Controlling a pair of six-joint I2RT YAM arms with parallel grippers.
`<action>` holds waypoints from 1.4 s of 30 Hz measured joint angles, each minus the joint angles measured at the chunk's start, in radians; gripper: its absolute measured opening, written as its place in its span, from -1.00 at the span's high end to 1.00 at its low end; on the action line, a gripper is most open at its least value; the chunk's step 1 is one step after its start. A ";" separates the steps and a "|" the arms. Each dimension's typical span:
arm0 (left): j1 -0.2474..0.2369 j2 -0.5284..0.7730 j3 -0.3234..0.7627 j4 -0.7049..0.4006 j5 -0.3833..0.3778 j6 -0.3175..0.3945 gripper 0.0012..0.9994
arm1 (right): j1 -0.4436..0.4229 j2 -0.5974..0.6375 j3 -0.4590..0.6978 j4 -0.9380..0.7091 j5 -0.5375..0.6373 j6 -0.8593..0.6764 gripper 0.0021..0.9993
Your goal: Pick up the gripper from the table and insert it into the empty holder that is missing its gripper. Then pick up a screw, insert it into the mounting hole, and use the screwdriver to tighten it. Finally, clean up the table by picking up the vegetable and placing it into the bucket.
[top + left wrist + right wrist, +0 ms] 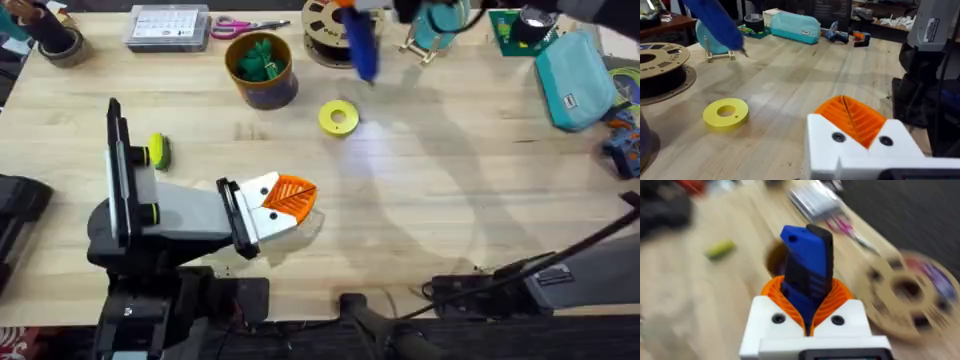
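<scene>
Screwdriver (pixel 807 267): blue, clamped between the orange pads of the right gripper (pixel 807 312); in the overhead view it hangs above the far side of the table (pixel 430 190), near the spool (pixel 328 30), bit pointing down.
Risk with the screwdriver: the views around it are smeared, so I judge the arm is moving fast; a fast swing could loosen the tool in the pads or knock the spool.
Bucket (pixel 262 68): beside the spool, something green already inside; a low pass of the bit could tip it.
Yellow ring (pixel 339 117): flat on the table, near the bucket, in the likely path if the tool comes down.
Left gripper (pixel 290 198): low over the near side, orange pads pressed together, nothing between them.
Risk there: if the right arm reaches across, the two arms could collide.
</scene>
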State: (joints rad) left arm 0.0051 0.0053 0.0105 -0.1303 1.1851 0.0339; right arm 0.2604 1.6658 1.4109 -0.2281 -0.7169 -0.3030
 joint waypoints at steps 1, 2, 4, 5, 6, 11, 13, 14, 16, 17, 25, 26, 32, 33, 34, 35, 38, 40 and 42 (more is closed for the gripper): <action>0.000 0.000 0.000 0.000 0.000 0.000 1.00 | -0.010 -0.004 0.000 -0.057 0.039 -0.050 0.96; 0.000 0.000 0.000 0.000 0.000 0.000 1.00 | -0.017 -0.007 0.000 -0.111 0.078 -0.105 0.96; 0.000 0.000 0.000 0.000 0.000 0.000 1.00 | -0.025 -0.016 0.000 -0.203 0.163 -0.230 0.96; 0.000 0.000 0.000 0.000 0.000 0.000 1.00 | -0.026 -0.021 0.000 -0.242 0.211 -0.300 0.96; 0.000 0.000 0.000 0.000 0.000 0.000 1.00 | -0.026 -0.026 0.000 -0.269 0.250 -0.356 0.96; 0.000 0.000 0.000 0.003 -0.015 0.000 1.00 | -0.026 -0.039 0.001 -0.399 0.462 -0.663 0.96; 0.000 0.000 0.000 0.006 -0.028 0.000 1.00 | -0.029 -0.027 0.001 -0.491 0.598 -0.852 0.96; 0.000 0.000 0.000 0.007 -0.031 0.000 1.00 | -0.031 -0.021 0.001 -0.492 0.614 -0.881 0.96; 0.000 0.000 0.000 0.008 -0.039 0.000 1.00 | -0.037 0.002 0.001 -0.493 0.645 -0.936 0.96; 0.000 0.000 0.000 0.009 -0.043 0.000 1.00 | -0.039 0.014 0.001 -0.496 0.659 -0.957 0.96; 0.000 0.000 0.000 0.011 -0.060 0.000 1.00 | -0.048 0.132 -0.030 -0.500 0.725 -1.046 0.96; 0.000 0.000 0.000 0.011 -0.060 0.000 1.00 | -0.048 0.144 -0.042 -0.496 0.728 -1.051 0.96; 0.000 0.000 0.000 0.011 -0.060 0.000 1.00 | -0.048 0.211 -0.084 -0.459 0.731 -1.060 0.96; 0.000 0.000 0.000 0.011 -0.060 0.000 1.00 | -0.048 0.219 -0.086 -0.458 0.732 -1.060 0.96; 0.000 0.000 0.000 0.011 -0.060 0.000 1.00 | -0.048 0.226 -0.089 -0.454 0.731 -1.063 0.96; 0.000 0.000 0.000 0.011 -0.060 0.000 1.00 | -0.048 0.230 -0.092 -0.451 0.732 -1.064 0.96; 0.000 0.000 0.000 0.011 -0.060 0.000 1.00 | -0.048 0.235 -0.096 -0.448 0.738 -1.066 0.89; 0.000 0.000 0.000 0.011 -0.060 0.000 1.00 | -0.048 0.235 -0.097 -0.446 0.742 -1.067 0.32; 0.000 0.000 0.000 0.011 -0.060 0.000 1.00 | -0.048 0.233 -0.097 -0.431 0.745 -1.067 -0.28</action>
State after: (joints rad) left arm 0.0051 0.0055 0.0105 -0.1192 1.1247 0.0340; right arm 0.2119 1.8985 1.3140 -0.6586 0.0283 -1.3697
